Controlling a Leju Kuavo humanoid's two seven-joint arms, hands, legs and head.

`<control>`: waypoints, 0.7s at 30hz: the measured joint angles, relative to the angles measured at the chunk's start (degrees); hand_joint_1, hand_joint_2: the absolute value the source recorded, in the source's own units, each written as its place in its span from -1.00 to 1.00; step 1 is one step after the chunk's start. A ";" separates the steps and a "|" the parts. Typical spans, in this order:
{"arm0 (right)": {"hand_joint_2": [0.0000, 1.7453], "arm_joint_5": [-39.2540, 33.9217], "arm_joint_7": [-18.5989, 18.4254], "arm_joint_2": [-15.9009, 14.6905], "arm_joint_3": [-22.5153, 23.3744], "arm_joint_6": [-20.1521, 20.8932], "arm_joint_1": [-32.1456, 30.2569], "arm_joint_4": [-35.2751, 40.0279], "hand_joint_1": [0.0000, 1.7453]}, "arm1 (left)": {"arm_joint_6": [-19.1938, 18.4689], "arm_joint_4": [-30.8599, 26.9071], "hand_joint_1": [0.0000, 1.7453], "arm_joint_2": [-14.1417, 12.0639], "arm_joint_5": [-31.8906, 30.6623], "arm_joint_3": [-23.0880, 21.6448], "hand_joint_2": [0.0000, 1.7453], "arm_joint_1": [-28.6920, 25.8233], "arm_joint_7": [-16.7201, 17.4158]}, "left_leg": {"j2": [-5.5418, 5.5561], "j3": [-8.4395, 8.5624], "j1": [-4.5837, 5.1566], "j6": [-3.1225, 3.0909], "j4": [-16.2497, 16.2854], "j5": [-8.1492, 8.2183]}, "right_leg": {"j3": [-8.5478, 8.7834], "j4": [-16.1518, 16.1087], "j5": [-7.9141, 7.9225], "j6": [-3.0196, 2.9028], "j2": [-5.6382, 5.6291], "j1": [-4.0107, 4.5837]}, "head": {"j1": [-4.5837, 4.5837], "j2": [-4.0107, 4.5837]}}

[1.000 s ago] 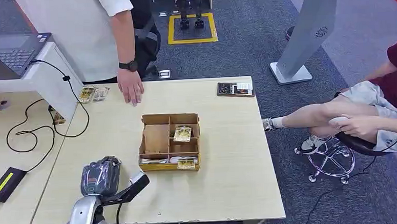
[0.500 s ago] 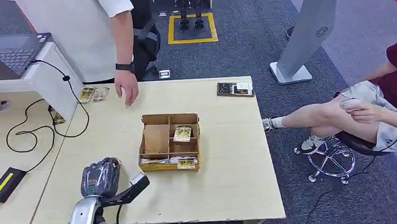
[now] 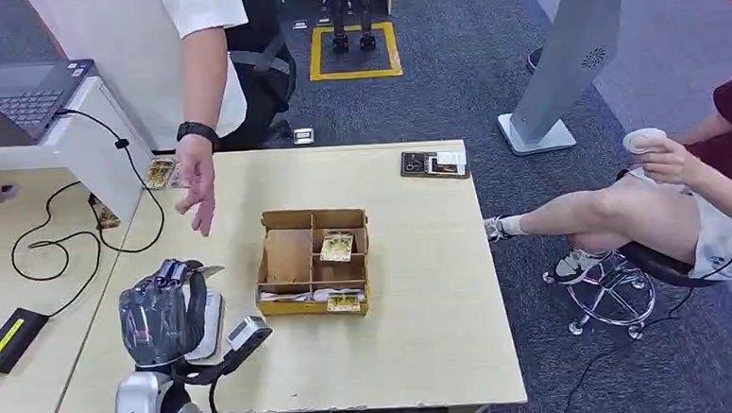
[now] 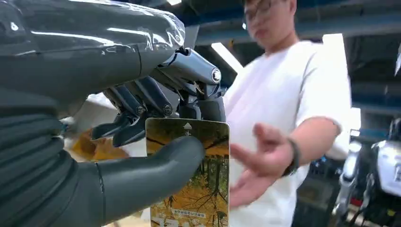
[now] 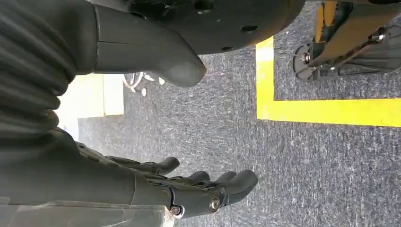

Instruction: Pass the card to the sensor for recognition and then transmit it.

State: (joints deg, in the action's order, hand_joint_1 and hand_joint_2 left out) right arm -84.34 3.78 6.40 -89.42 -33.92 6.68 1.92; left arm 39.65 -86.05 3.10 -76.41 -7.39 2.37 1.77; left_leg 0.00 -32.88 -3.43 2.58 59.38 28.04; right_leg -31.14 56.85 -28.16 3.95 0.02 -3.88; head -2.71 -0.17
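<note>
The card [image 4: 189, 175] (autumn-tree print, arrow mark at one short edge) sits in the left hand [image 3: 160, 317], raised above the near-left part of the table [image 3: 423, 289]; in the left wrist view it stands between the thick thumb [image 4: 156, 165] pressed on its printed face and the darker fingers [image 4: 142, 106] curled behind its arrow end; the grip covers a strip of that end and the rest of the card projects free.

A person's hand [image 3: 196, 187] hovers open, palm turned toward the robot, just beyond the raised hand; the two are near but apart. The card box [image 3: 313, 261] lies beside the left hand at mid-table, with further cards in its compartments; a flat white device, possibly the sensor, rests on the table beneath the left hand.

Risks, as judgement: the hold is a shallow pinch, so a quick wrist turn or a tug by the person before the thumb lifts may slide or flex the card; a release begun before the person's fingers close on it would drop it onto the table; whether recognition is complete cannot be told.

The right hand [image 5: 142, 189] hangs over grey carpet [image 5: 307, 170]; its fingers are loosely extended, apart from the thumb, and it holds nothing.
</note>
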 joint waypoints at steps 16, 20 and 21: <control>1.00 4.15 -1.01 -0.04 0.00 -0.44 0.46 1.05 -1.00 | -1.33 2.74 1.00 -0.61 0.04 -1.18 1.00 11.42 6.76 | -0.01 -0.03 0.00 -0.01 0.01 -0.09 | -0.05 0.01 0.09 0.00 -0.03 0.00 | 0.00 0.00; 1.00 4.85 -1.27 -0.13 0.00 -0.37 0.65 1.36 -1.00 | -1.95 4.66 0.76 -1.14 0.53 -1.49 1.00 14.18 7.43 | -0.06 -0.03 0.00 0.01 0.01 -0.10 | -0.09 0.02 0.15 -0.04 -0.09 0.00 | 0.00 0.00; 1.00 4.98 -1.35 -0.13 0.00 -0.37 0.67 1.36 -1.00 | -2.01 5.14 0.30 -1.20 0.72 -1.53 1.00 14.79 7.61 | -0.06 -0.03 0.00 0.01 0.01 -0.10 | -0.10 0.01 0.15 -0.04 -0.09 0.00 | -0.02 0.00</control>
State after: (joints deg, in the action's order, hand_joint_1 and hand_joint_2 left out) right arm -79.36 2.43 6.27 -89.42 -34.29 7.35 3.28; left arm 37.64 -80.92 1.90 -75.69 -8.92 17.16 9.38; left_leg -0.06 -32.91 -3.43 2.59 59.39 27.94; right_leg -31.24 56.87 -28.00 3.91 -0.08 -3.88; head -2.73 -0.17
